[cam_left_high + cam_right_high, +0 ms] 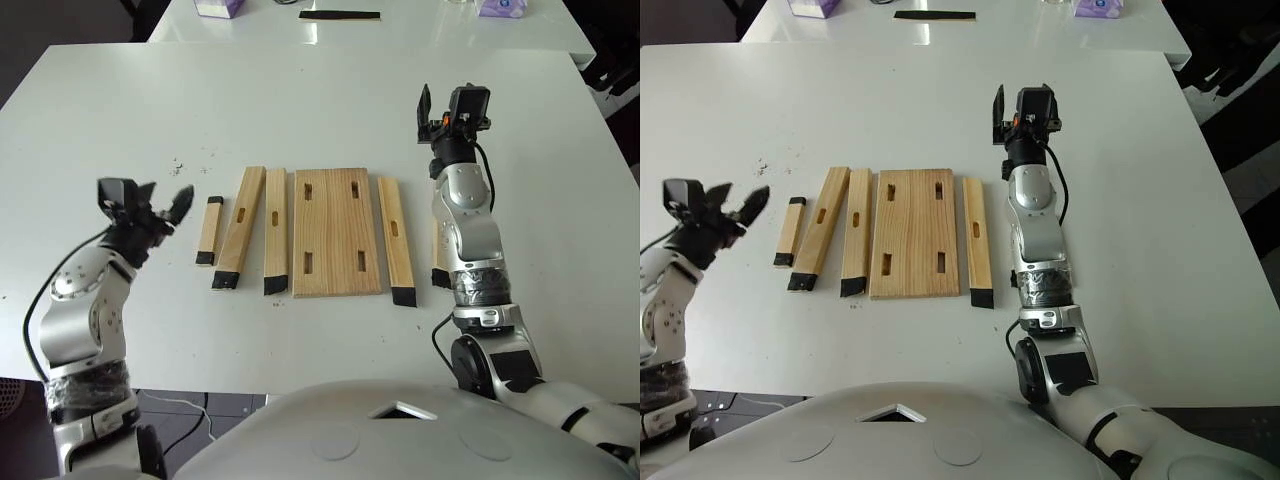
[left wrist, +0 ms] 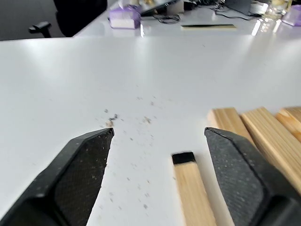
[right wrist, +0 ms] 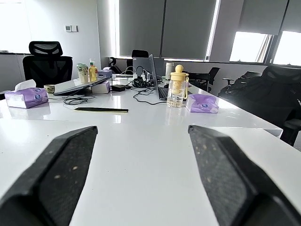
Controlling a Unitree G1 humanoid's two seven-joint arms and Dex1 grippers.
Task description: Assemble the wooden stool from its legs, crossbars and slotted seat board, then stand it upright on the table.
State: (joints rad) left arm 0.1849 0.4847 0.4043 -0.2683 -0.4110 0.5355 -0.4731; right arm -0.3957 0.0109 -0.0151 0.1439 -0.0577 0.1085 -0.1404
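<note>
Not yet started. On the table point(image 1: 300, 110), mid-frame: slotted seat board point(image 1: 337, 232) flat, legs and crossbars point(image 1: 239, 226) loose on both sides, none joined. Lower left: left hand point(image 1: 165, 202) spread wide, empty. Upper right: right hand point(image 1: 440, 110) likewise. All assembly left.

Bright even daylight, soft glare on far table point(image 3: 141, 115)

The seat board point(image 1: 337, 232) lies flat on the table point(image 1: 120, 120), wooden pieces point(image 1: 238, 238) lined up either side. The left gripper point(image 1: 165, 198) is spread wide near the short crossbar point(image 1: 208, 230).
</note>
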